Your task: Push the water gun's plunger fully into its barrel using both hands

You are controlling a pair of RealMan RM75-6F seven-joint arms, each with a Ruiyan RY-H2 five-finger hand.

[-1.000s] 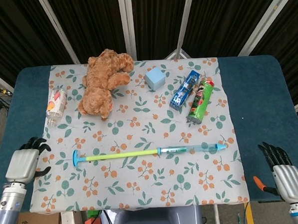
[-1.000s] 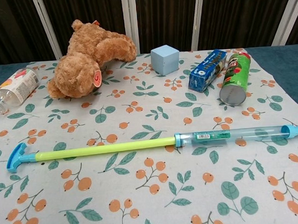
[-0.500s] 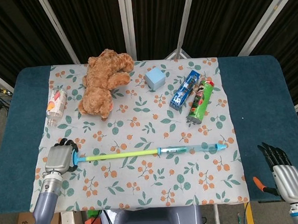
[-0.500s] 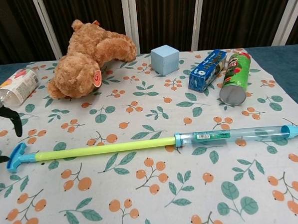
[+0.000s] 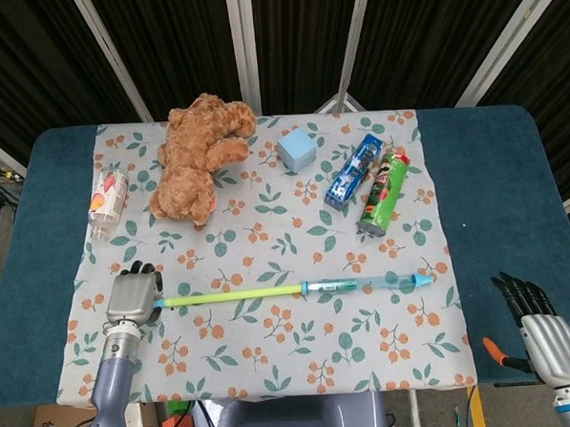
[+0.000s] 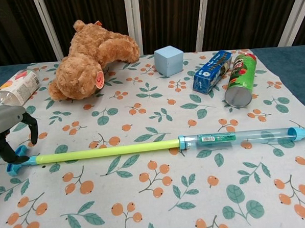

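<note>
The water gun lies across the floral cloth, its clear blue barrel [image 5: 365,284] [image 6: 246,136] pointing right. Its yellow-green plunger rod [image 5: 232,296] [image 6: 108,152] is drawn far out to the left. My left hand [image 5: 134,293] [image 6: 7,129] sits over the rod's blue T-handle [image 6: 16,161]. Dark fingers [image 6: 5,151] hang down on either side of the handle without closing on it. The head view hides the handle under the hand. My right hand [image 5: 539,326] hovers over the table's near right corner, fingers spread and holding nothing, far from the barrel's tip.
A teddy bear [image 5: 201,156], a blue cube [image 5: 298,149], a blue box [image 5: 354,172] and a green can [image 5: 383,191] lie behind the gun. A plastic bottle [image 5: 107,199] lies at back left. The orange thing at my right hand is the tip of its thumb.
My left hand has travelled right from the table's left edge onto the plunger handle. The water gun and my right hand have not moved.
</note>
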